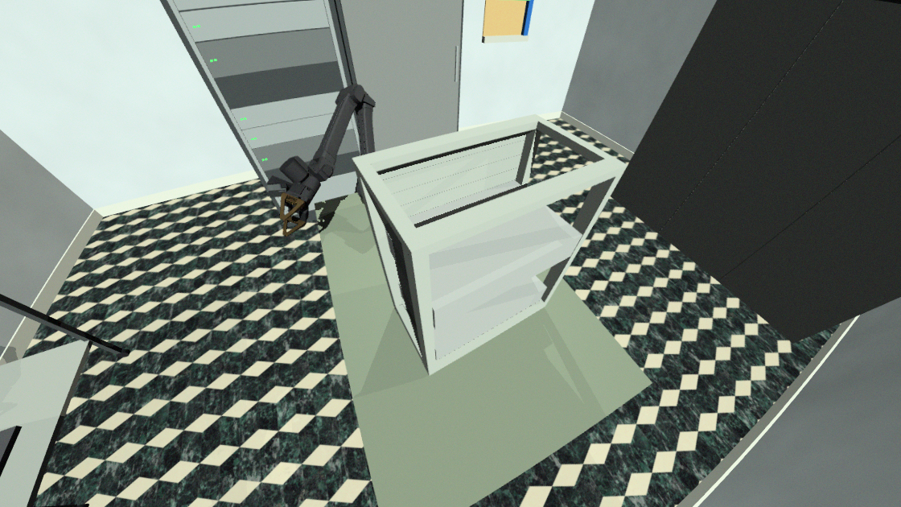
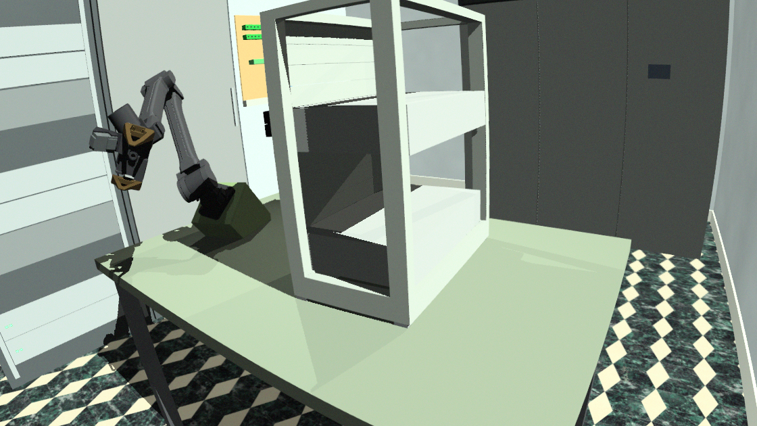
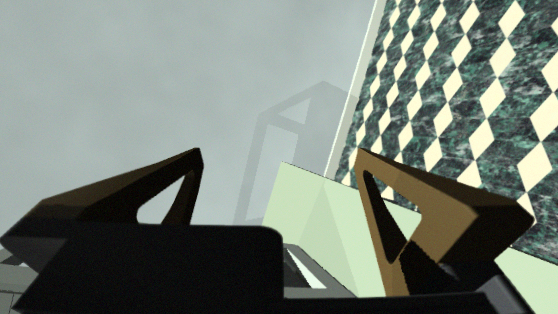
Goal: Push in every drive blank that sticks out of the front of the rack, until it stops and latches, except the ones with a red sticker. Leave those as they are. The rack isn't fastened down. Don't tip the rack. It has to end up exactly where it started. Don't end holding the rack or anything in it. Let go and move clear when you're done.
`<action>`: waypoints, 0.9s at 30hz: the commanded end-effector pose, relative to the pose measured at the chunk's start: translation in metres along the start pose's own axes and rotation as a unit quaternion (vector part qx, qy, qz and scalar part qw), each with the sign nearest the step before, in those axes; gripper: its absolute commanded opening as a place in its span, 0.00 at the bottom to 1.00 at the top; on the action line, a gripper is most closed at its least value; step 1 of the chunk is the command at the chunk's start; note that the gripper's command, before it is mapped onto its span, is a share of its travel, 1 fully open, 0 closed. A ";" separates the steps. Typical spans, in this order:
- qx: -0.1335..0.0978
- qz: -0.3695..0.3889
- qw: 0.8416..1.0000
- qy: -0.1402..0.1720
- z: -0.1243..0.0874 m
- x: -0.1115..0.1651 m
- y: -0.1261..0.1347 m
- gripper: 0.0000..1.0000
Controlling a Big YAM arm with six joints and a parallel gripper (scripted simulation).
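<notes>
The rack (image 1: 479,232) is a pale open frame standing upright on the green table (image 1: 479,352). It also shows in the exterior view (image 2: 380,159). Pale drive blanks lie in it at several heights, one high (image 2: 444,113) and one low (image 2: 423,232). I cannot tell which of them stick out, and no red sticker is in view. My gripper (image 1: 291,214) is open and empty. It hangs in the air off the table's far corner, well apart from the rack, with its fingers pointing roughly level. The wrist view shows the spread fingers with nothing between them.
The arm's base (image 2: 227,211) sits on the table's far corner behind the rack. A tall server cabinet (image 1: 264,88) stands close behind the arm. Dark cabinets (image 1: 787,157) line the right side. The chequered floor (image 1: 188,315) surrounds the table.
</notes>
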State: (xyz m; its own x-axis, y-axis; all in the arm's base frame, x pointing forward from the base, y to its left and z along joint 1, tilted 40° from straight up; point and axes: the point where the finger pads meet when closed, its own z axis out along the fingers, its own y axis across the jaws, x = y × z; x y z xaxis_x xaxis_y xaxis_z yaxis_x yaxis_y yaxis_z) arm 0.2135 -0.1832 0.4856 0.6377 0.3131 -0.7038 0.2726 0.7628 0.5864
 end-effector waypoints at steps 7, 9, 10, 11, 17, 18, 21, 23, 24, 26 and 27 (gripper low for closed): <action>-0.025 0.040 0.996 0.076 -0.041 0.063 0.028 1.00; -0.031 0.048 0.994 0.088 -0.048 0.074 0.034 1.00; -0.034 0.051 0.994 0.094 -0.052 0.079 0.037 1.00; -0.037 0.055 0.993 0.100 -0.056 0.084 0.040 1.00; -0.059 0.080 0.987 0.127 -0.076 0.111 0.059 1.00; -0.060 0.081 0.986 0.135 -0.079 0.118 0.061 1.00; -0.063 0.085 0.984 0.141 -0.083 0.123 0.063 1.00; -0.071 0.095 0.982 0.147 -0.092 0.126 0.068 1.00; -0.071 0.094 0.980 0.160 -0.094 0.138 0.071 1.00; -0.076 0.100 0.977 0.173 -0.102 0.150 0.076 1.00; -0.079 0.103 0.975 0.179 -0.106 0.155 0.079 1.00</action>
State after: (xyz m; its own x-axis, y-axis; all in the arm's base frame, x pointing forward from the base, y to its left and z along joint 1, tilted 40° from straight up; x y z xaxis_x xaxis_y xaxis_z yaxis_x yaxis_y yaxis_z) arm 0.2515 -0.0340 0.3890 0.4011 0.6195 -0.6748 0.0579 0.7181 0.6936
